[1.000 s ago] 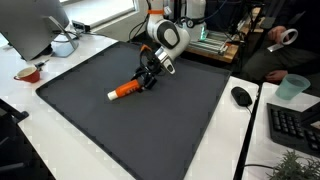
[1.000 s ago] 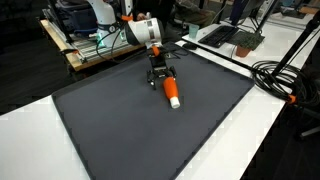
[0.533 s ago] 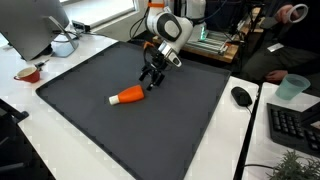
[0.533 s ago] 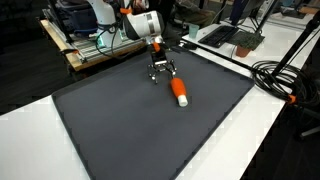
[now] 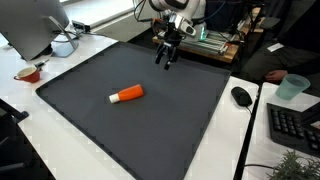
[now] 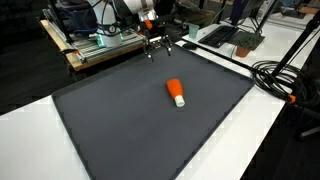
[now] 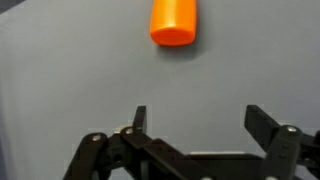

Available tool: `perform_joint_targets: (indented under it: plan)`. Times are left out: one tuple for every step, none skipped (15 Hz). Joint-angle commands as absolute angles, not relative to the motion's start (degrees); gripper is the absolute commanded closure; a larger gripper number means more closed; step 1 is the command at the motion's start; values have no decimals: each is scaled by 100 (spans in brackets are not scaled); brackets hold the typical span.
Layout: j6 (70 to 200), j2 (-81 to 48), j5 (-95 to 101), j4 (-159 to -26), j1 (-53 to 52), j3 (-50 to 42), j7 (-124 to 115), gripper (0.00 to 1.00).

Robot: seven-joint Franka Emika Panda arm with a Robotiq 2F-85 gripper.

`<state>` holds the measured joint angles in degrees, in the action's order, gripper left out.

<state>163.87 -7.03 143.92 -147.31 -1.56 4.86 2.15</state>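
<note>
An orange bottle with a white cap lies flat on the dark grey mat, also seen in the exterior view. My gripper hangs open and empty above the mat's far side, well clear of the bottle; it also shows in the exterior view. In the wrist view the open fingers frame bare mat, and the bottle's orange end sits at the top edge.
A computer mouse, a keyboard and a teal cup sit beside the mat. A monitor, a mug and a person's hand are nearby. Cables lie at the mat's side.
My gripper has risen up and back toward the far edge. The bottle now lies alone on the mat.
</note>
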Motion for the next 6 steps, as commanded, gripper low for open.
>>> perform_joint_targets:
  plan:
    - [17276, 738, 14392, -15371, -101, 686, -100, 0]
    - [17598, 968, 14392, -15377, -230, 663, -143, 0]
    - [17837, 1213, 14392, -15410, -412, 601, -172, 0]
    - [18087, 1453, 14392, -15435, -669, 478, -115, 0]
    - [17803, 793, 14392, -15176, -349, 589, -21, 0]
    - [17885, 975, 14392, -15196, -432, 594, -36, 0]
